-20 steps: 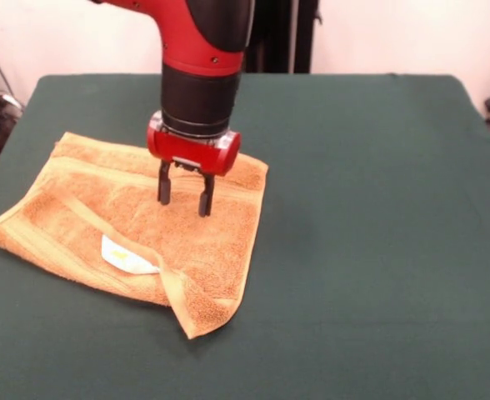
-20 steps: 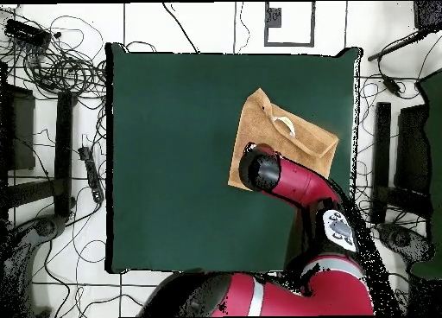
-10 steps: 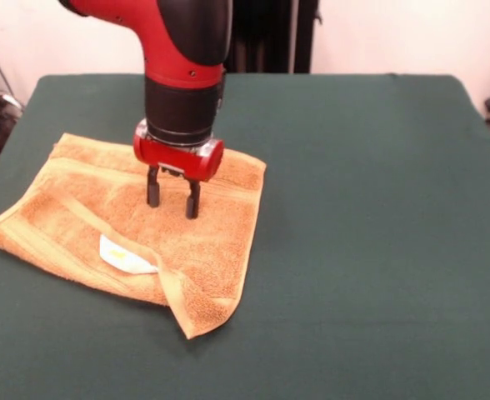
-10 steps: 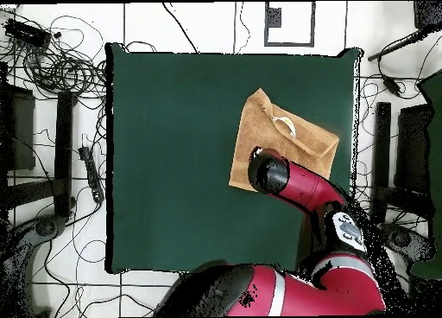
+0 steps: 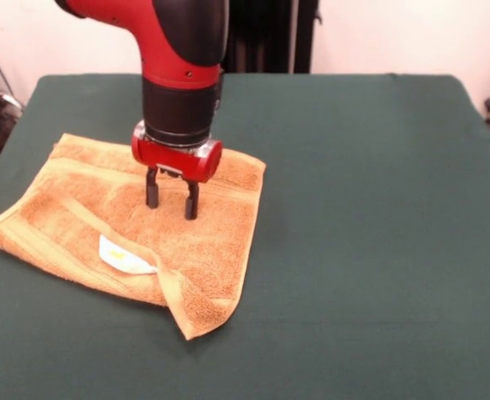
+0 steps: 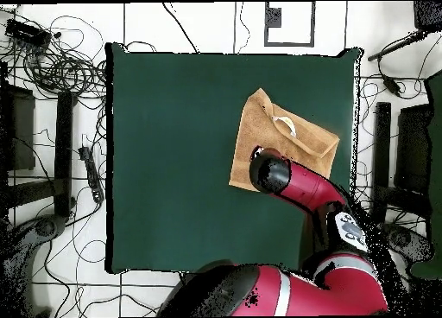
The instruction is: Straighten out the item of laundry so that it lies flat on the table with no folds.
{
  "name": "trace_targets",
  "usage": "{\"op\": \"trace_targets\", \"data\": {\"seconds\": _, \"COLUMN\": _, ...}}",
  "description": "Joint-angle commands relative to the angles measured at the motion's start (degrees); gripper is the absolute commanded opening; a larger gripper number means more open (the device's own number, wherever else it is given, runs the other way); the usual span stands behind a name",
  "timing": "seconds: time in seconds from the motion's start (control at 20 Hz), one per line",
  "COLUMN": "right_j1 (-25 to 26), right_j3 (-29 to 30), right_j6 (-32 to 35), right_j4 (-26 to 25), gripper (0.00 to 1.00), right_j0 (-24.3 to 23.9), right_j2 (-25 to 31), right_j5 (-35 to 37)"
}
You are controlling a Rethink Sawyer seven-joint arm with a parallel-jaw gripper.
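One red and black arm [image 5: 178, 58] fills the upper left of the front view, its wrist turned straight down so that the gripper [image 5: 172, 200] points at the towel [image 5: 137, 221] from above. The two dark fingers [image 5: 152, 189] stand apart with a clear gap between them and nothing held, their tips at or just over the terry surface in the towel's far half; whether they press into it cannot be told. The towel lies on the left part of the green table [image 5: 370, 208], not flat: its near edge is turned over in a long fold, a white label [image 5: 124, 257] peeks out beside that fold, and the near right corner sticks up in a loose flap. Against the picture half a second ago the arm has barely shifted, a touch leftward, and against a second ago it has moved left and slightly down, while the towel's outline looks the same. From overhead, the arm [image 6: 302, 187] reaches up from the base at the bottom right and its dark wrist covers the gripper, so the fingers are hidden there. The towel [image 6: 272, 137] sits on the right side of the table [image 6: 173, 159], near that edge, with the wrist over the middle of its edge closest to the base. Compared with earlier overhead pictures the wrist has slid slightly rightward.
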Motion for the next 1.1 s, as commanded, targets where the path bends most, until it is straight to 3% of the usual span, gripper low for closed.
{"op": "trace_targets", "data": {"seconds": 0.05, "right_j1": 6.8, "right_j3": -3.3, "right_j6": 3.7, "right_j4": -1.3, "gripper": 1.00, "right_j0": -2.8, "right_j2": 4.7, "right_j5": 4.3}}
{"op": "trace_targets", "data": {"seconds": 0.7, "right_j1": 2.5, "right_j3": -11.2, "right_j6": 1.6, "right_j4": -1.9, "gripper": 1.00, "right_j0": -2.8, "right_j2": 2.0, "right_j5": 18.7}}
{"op": "trace_targets", "data": {"seconds": 1.1, "right_j1": 3.6, "right_j3": -12.8, "right_j6": 4.4, "right_j4": -1.5, "gripper": 1.00, "right_j0": -1.8, "right_j2": 2.0, "right_j5": 18.9}}
